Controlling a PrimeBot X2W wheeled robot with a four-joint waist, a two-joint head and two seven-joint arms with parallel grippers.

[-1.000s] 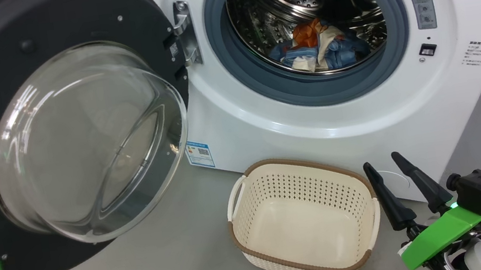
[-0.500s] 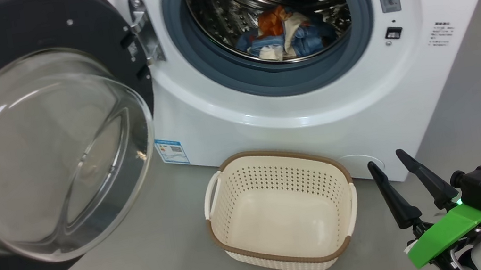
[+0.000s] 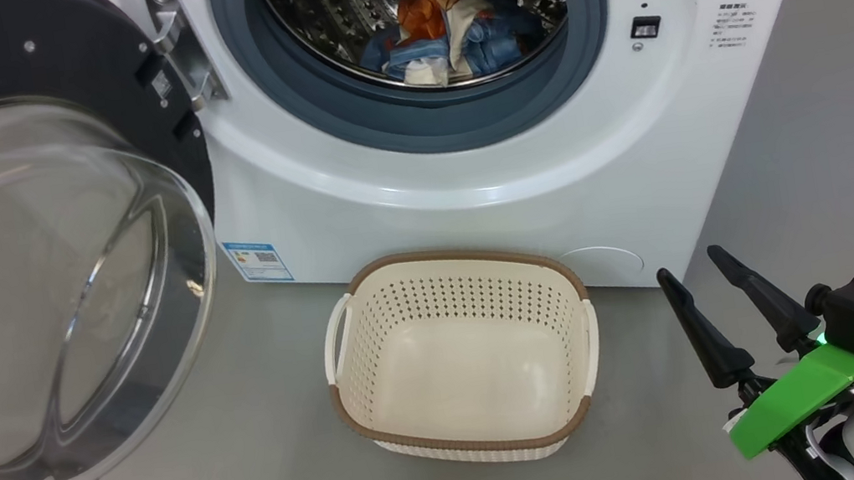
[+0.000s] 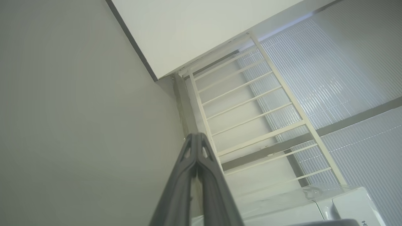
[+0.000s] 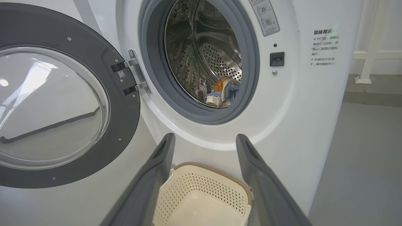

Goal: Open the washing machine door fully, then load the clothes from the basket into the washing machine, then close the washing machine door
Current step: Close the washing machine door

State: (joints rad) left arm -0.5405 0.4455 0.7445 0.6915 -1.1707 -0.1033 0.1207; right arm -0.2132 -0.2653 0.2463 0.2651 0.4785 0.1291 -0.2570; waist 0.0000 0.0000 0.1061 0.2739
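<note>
The washing machine (image 3: 473, 208) (image 5: 301, 103) stands with its door (image 3: 18, 276) (image 5: 56, 106) swung wide open to the left, glass bowl bulging toward me. The clothes (image 3: 446, 29) (image 5: 223, 92), blue, orange and white, lie inside the steel drum. On the floor in front sits the basket (image 3: 461, 353) (image 5: 201, 197), with nothing in it. My right gripper (image 3: 693, 264) (image 5: 204, 141) hovers open to the right of the basket, fingers pointing at the machine. My left gripper (image 4: 196, 136) is shut with nothing between its fingers, aimed up at a wall and a white railing.
Grey floor (image 3: 830, 163) spreads to the right of the machine and in front of the basket. A small blue label (image 3: 257, 261) sits low on the machine's front. A white railing (image 4: 251, 103) and a ribbed panel appear in the left wrist view.
The head camera has swung, so machine, door and basket all slide left and up in view. The right gripper stays open at the lower right. The green left-arm part has left the view.
</note>
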